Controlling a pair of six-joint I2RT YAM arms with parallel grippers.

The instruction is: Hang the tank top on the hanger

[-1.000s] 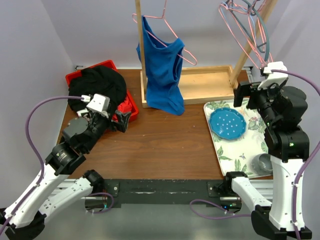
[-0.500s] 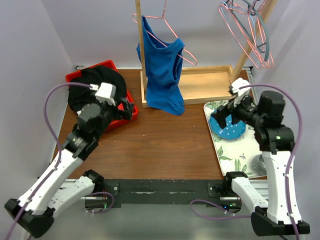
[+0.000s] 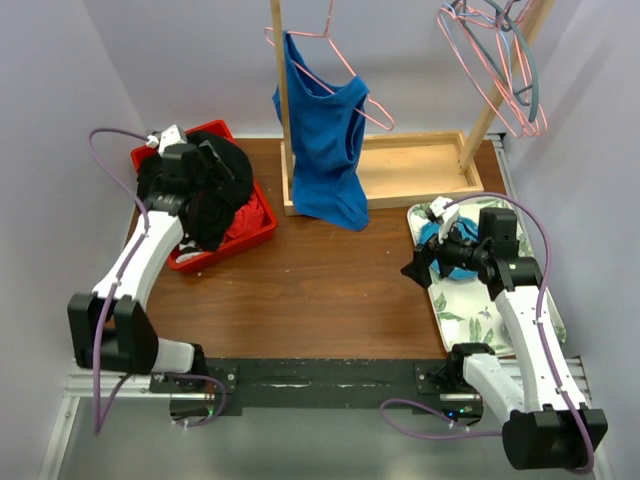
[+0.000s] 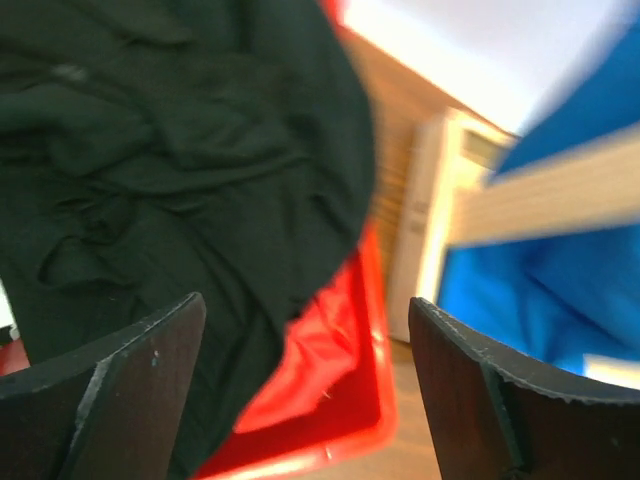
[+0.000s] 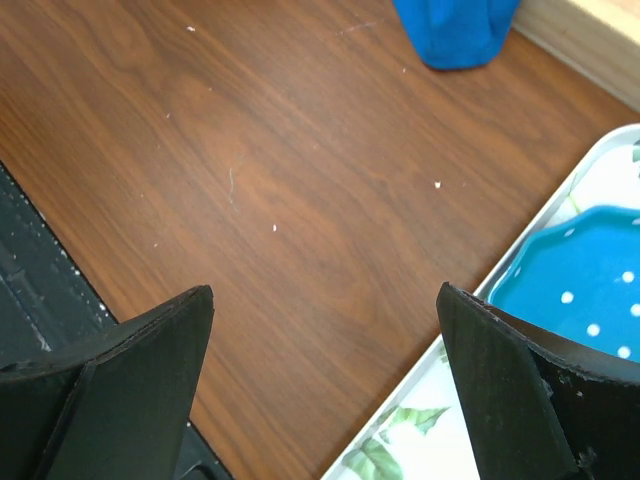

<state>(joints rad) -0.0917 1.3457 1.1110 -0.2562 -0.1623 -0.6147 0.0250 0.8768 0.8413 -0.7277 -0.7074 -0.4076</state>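
Table (image 3: pixel 330 290): brown wood. Tank top (image 3: pixel 215 180): black, bunched in red bin (image 3: pixel 255 225), far left. Pink hanger (image 3: pixel 527 130): hangs high, far right, well apart from both claws. Left claw (image 4: pixel 300 310): wide open, just above tank top; cannot tell if touching. Right claw (image 5: pixel 325 295): wide open over bare table, beside tray (image 5: pixel 400 455).
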